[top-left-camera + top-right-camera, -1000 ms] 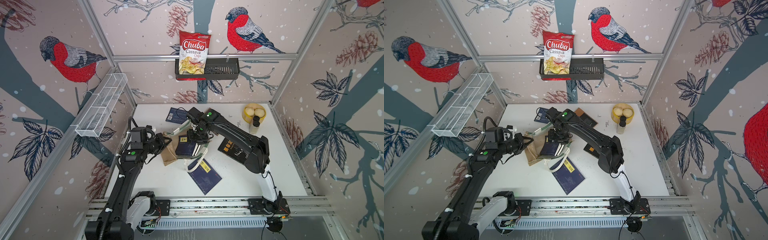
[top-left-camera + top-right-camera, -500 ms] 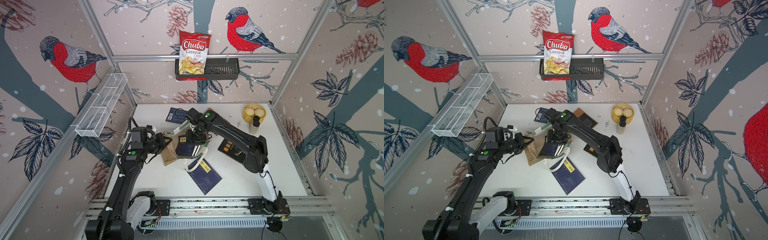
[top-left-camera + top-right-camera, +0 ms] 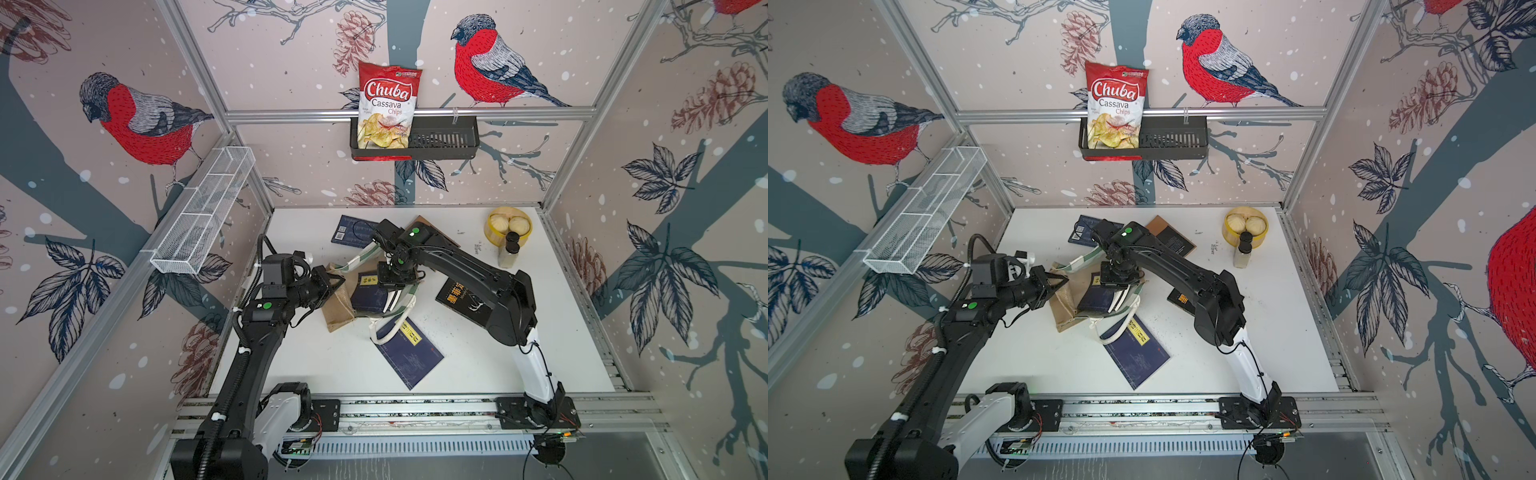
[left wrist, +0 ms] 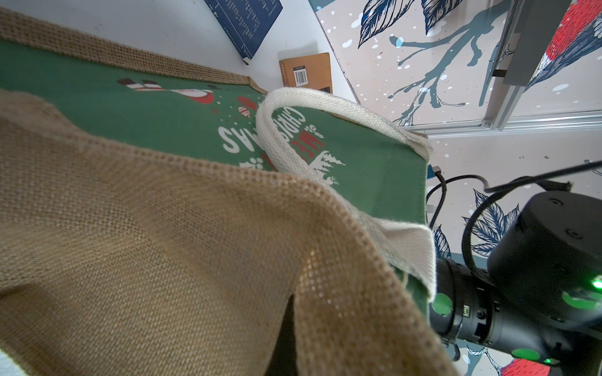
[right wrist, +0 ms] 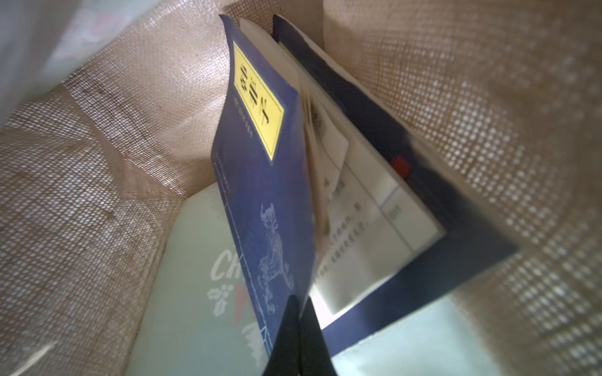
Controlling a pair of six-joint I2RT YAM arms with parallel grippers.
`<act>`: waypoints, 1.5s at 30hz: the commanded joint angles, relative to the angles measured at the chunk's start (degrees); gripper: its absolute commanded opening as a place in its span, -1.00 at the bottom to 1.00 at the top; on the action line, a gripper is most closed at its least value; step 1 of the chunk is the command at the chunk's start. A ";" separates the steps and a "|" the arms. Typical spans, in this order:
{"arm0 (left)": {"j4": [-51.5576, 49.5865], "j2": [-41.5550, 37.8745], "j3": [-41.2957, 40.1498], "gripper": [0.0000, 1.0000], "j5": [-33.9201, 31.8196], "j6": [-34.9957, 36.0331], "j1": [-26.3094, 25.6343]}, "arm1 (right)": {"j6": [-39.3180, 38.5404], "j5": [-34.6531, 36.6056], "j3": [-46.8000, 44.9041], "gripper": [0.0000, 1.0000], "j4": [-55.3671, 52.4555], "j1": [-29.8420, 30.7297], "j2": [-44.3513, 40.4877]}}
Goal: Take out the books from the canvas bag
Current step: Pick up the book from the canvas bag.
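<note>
— Pinching anything, the left gripper [image 3: 333, 283]?
— Yes: jaws pressed together on the tan jute edge of the canvas bag [image 3: 338, 311], which lies slumped between both grippers, its green printed panel [image 4: 130, 107] and white rope handle [image 4: 325, 101] showing.
— And the right gripper [image 5: 302, 302]?
— Inside the bag's mouth, nipped shut on the front cover of a navy book [image 5: 260, 195]; pages fan open behind it.
— Other books?
— A navy one [image 3: 409, 353] lies just nearer the bases than that gripper, a black one [image 3: 457, 297] off to its right.
— Writing?
— White "CHRISTMAS" on the green panel, crossed by the handle; black characters on the held book's yellow label [image 5: 259, 97]; gold characters on the black cover; "Chuba Cassava Chips" on the red bag [image 3: 388, 104], far behind both grippers.
</note>
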 commanded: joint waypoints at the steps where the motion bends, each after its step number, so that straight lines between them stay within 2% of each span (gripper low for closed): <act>1: 1.40 0.10 -0.10 -1.00 1.63 -0.21 0.07 | 0.10 1.77 -1.03 -1.00 0.19 -0.15 -0.72; 3: 1.40 0.10 -0.09 -1.00 1.70 -0.21 0.05 | 0.04 2.19 -1.06 -0.84 -0.11 -0.30 -0.73; 7: 1.35 0.10 -0.21 -1.00 1.70 -0.12 0.08 | -0.15 2.72 -1.09 -0.73 0.18 -0.32 -1.04; 11: 1.41 0.28 -0.10 -1.00 1.73 -0.21 0.01 | -0.76 2.14 -0.61 -1.00 0.77 -0.36 -1.19; 33: 0.73 0.89 0.34 -1.00 0.88 0.85 0.08 | -3.82 5.47 -1.13 -1.00 -6.44 -2.48 -5.82; 35: 0.80 0.98 0.49 -1.00 0.82 0.85 0.00 | -3.56 5.16 -1.20 -0.61 -6.35 -2.61 -5.63; 36: 0.74 1.03 0.57 -1.00 0.83 0.93 0.00 | -3.29 4.86 -1.40 -0.31 -5.82 -2.48 -5.66; 37: 0.78 1.07 0.62 -1.00 0.82 0.90 0.03 | -2.99 4.24 -1.78 -0.11 -4.86 -2.38 -5.70; 42: 0.69 1.03 0.51 -1.00 0.91 0.94 0.05 | -0.75 2.63 -4.40 0.10 -2.10 -2.34 -4.97; 45: 0.55 0.75 0.52 -1.00 0.91 0.94 0.08 | 0.28 2.86 -6.13 0.09 -1.21 -2.57 -4.80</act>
